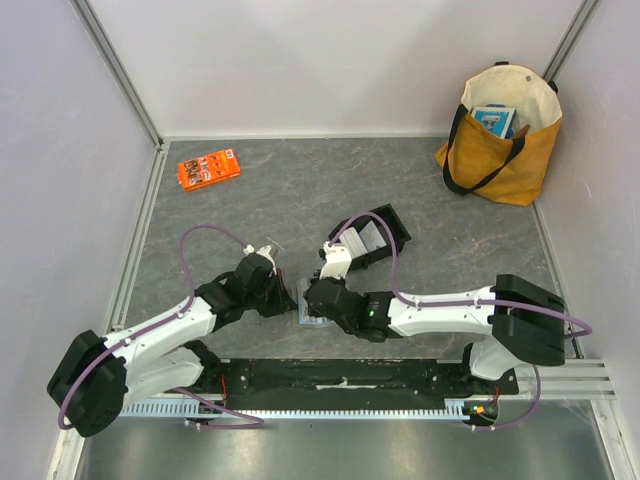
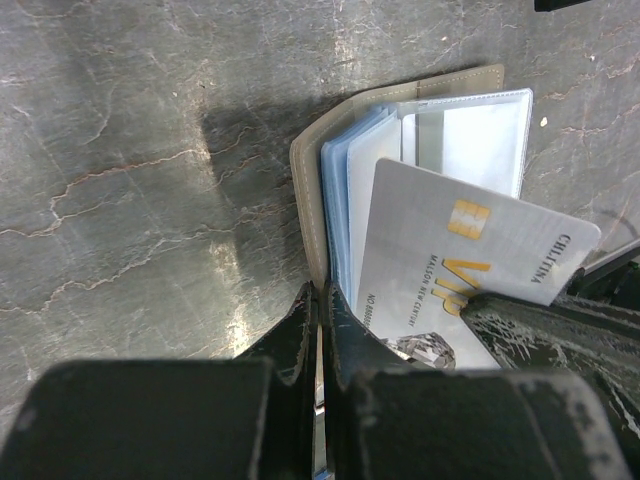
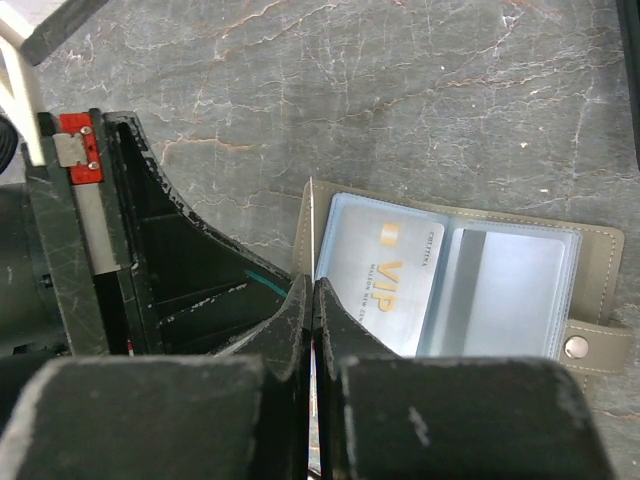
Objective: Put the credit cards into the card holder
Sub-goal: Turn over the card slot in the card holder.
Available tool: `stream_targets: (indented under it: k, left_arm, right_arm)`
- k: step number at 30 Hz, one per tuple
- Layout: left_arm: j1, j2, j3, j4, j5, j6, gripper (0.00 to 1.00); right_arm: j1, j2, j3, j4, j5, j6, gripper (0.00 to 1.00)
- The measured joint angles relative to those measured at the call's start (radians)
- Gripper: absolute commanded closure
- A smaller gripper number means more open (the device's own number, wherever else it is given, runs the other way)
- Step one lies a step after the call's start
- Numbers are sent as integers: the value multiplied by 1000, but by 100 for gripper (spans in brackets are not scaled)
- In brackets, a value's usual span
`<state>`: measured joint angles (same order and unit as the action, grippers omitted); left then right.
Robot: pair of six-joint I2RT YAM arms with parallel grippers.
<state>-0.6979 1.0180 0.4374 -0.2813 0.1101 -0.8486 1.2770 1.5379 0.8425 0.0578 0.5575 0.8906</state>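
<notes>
Left jaws, risk: you have them closed on the raised taupe edge of the card holder (image 2: 308,190). If that thin edge slips out, the cover likely drops over the pockets and blocks the opening.
Card holder, risk: it lies open on the worktop (image 2: 120,150), apparently steadied by that one pinch. A sideways push on the card could drag the whole holder instead of seating the card.
VIP card (image 2: 440,250), risk: it sits askew over the blue sleeves (image 2: 345,190). Pushed at that angle, a corner may catch a sleeve lip and the card may buckle or ride over it. You cannot tell how far it is inside a pocket.
Right jaws, risk: they are pressed together, and you cannot tell whether anything thin is nipped between them. Their tips sit right beside the left jaws, so a small drift could knock the two together or pry the cover loose.
Holder, from the left jaws: its edge is between the tips, and the rest spreads ahead and to the right.
Card, from the left jaws: just right of the tips.
Card, from the right jaws: just ahead and to the right, with its near corner at the tips.
Holder, from the right jaws: ahead and rightward, with the snap tab (image 3: 585,347) at the far right end.
</notes>
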Motion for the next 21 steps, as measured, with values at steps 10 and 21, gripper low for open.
stream_targets:
  k: [10,21]
  left_arm:
    - [0,-6,0,0,1,0,98]
    - [0,-9,-1,0,1,0,98]
  right_arm:
    - [30,0,35,-46,75,-4,100]
    - [31,11,41,-81,80,-2,100]
